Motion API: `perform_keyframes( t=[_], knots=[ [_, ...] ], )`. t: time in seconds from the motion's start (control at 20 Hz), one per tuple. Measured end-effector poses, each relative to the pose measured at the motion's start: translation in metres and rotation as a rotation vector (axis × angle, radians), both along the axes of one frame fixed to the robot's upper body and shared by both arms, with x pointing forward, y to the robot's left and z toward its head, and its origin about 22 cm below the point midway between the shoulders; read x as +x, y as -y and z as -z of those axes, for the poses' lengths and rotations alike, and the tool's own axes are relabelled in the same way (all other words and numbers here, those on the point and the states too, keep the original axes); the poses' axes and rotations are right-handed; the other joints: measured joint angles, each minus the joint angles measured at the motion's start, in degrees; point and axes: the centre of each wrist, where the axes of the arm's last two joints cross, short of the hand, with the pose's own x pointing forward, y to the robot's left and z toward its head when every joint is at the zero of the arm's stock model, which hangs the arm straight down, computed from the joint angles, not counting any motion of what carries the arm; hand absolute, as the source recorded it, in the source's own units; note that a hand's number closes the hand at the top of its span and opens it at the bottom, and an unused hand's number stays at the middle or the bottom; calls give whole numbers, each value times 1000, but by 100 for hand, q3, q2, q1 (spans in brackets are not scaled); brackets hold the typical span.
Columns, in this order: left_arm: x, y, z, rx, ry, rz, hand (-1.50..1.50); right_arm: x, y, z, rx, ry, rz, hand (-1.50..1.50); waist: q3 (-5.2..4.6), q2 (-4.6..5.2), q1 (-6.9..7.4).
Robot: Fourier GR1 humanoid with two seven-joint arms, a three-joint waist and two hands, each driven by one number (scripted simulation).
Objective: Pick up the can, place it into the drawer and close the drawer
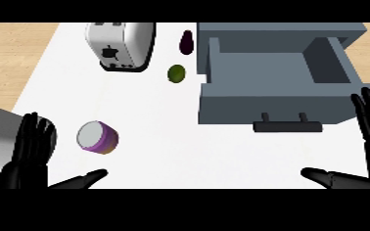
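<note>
Lower left, the left hand [29,152] rests with fingers straight and apart. Just beside it the purple can [98,137] stands upright on the white tabletop [180,151]. Right of centre stands the open drawer [260,105]; lower right, the right hand [334,179], fingers spread.

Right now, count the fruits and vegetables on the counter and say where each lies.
2. A dark purple vegetable lies between the toaster and the open drawer; a green fruit sits just nearer the robot. The toaster could hide more.
</note>
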Motion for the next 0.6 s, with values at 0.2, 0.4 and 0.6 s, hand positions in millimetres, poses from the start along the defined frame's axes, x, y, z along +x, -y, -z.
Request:
perform_keyframes(
  t=[0.2,0.4,0.6],
  knots=[
    [5,5,20,5,-22,-21,-150,-5,3,-2,-3,1,3,-150,0,0,-2],
    [8,5,48,9,-43,-37,-150,-7,0,-8,2,5,2,-150,1,1,-2],
    [-1,1,72,7,-58,-67,-150,-10,7,-9,-2,5,12,-150,-1,0,3]
  ],
)
